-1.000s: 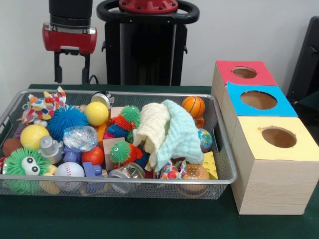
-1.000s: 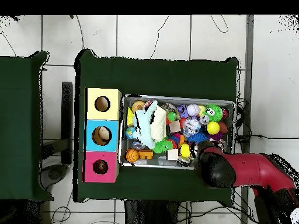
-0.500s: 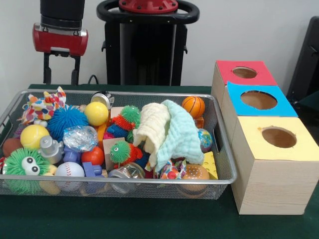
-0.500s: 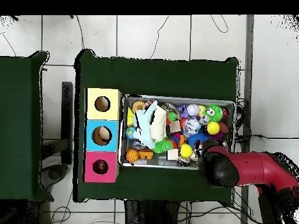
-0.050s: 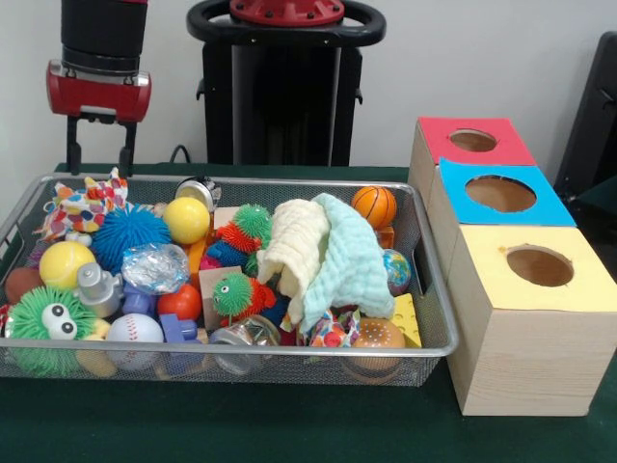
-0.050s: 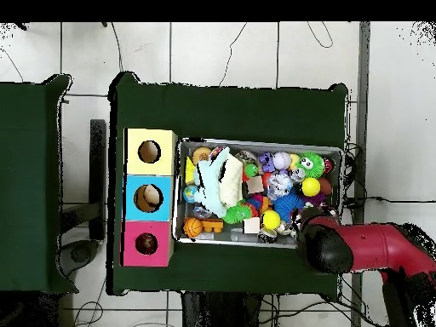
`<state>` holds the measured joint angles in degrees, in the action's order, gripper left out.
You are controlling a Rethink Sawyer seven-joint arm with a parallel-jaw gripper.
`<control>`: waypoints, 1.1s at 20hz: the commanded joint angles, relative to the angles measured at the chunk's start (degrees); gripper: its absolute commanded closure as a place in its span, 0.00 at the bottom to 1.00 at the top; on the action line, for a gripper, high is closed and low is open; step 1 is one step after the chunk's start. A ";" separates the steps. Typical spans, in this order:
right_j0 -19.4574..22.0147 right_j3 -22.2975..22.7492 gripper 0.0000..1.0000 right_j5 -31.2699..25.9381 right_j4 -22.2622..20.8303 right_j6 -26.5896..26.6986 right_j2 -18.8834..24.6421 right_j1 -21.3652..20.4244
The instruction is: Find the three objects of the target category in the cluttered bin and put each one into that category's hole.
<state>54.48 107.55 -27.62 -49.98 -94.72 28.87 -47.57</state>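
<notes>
Front view close, overhead far; both show bin (image 5: pixel 424 289) (image 6: pixel 260 143).

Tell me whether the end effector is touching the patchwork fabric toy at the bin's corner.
Apart. In the front view the open end effector hangs above the patchwork fabric toy, its fingertips ending above the wire bin rim, with wall showing between.

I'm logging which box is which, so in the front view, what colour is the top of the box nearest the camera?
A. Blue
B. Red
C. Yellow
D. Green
C. The nearest box has a yellow top with a round hole; the blue-topped box sits behind it and the red-topped box is farthest back.
</notes>
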 commanded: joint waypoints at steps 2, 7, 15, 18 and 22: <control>0.55 -3.67 0.00 -2.45 -7.74 12.07 0.15 4.71; 1.50 -3.27 0.00 -2.84 -8.82 12.37 0.45 7.06; 1.62 -4.30 0.00 -3.77 -10.67 11.11 -1.00 8.49; 1.56 -4.99 0.00 -3.87 -11.38 10.95 -1.39 8.68; 1.30 -6.00 0.00 -3.77 -12.66 10.42 -2.03 9.12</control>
<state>55.70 107.28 -27.59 -57.67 -94.72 28.16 -40.49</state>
